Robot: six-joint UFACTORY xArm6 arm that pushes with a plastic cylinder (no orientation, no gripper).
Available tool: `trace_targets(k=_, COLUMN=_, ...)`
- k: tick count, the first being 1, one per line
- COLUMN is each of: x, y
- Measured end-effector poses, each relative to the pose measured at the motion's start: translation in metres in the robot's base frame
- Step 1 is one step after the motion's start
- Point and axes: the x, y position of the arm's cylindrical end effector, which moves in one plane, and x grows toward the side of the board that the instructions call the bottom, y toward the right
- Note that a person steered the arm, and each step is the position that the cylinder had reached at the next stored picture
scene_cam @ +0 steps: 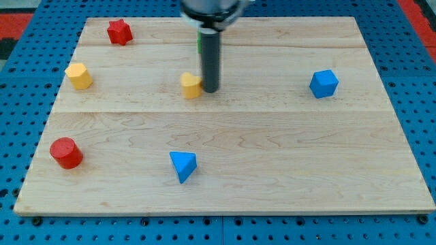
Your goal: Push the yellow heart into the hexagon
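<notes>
The blue triangle is recorded nearest the view's bottom, lying flat on the wooden board a little left of centre. No contact with any other item is observed there.

The yellow heart is located in the upper middle of the board, slightly left of centre. My tip is seen at the heart's right side, touching it or just short of touching; the exact contact cannot be confirmed from this view. The rod is held upright, and its upper part is cut off by the view's top edge. No jaws are fitted to this rod, so no opening or hold is reported.

The yellow hexagon is found near the board's left edge, at roughly the same height in the view as the heart and well apart from it. Bare board is noted between the two.

A small green block is glimpsed just behind the rod, at its left edge; most of it is hidden and its shape cannot be determined.

The red star is placed near the board's upper left corner, above and to the right of the hexagon. The red cylinder is set upright near the lower left, well below the hexagon. The blue cube is positioned on the right half of the board, well apart from my tip.

The board is seated on a blue perforated surface, which is visible on all sides.
</notes>
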Motion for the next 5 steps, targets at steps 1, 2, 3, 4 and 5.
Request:
trace_targets(k=1, x=-0.001, y=-0.082)
trace_targets(k=2, x=-0.018, y=-0.122)
trace_targets(k=3, x=-0.022, y=-0.13)
trace_targets(k=4, x=-0.017, y=-0.146)
trace_targets(k=5, x=-0.051, y=-0.118)
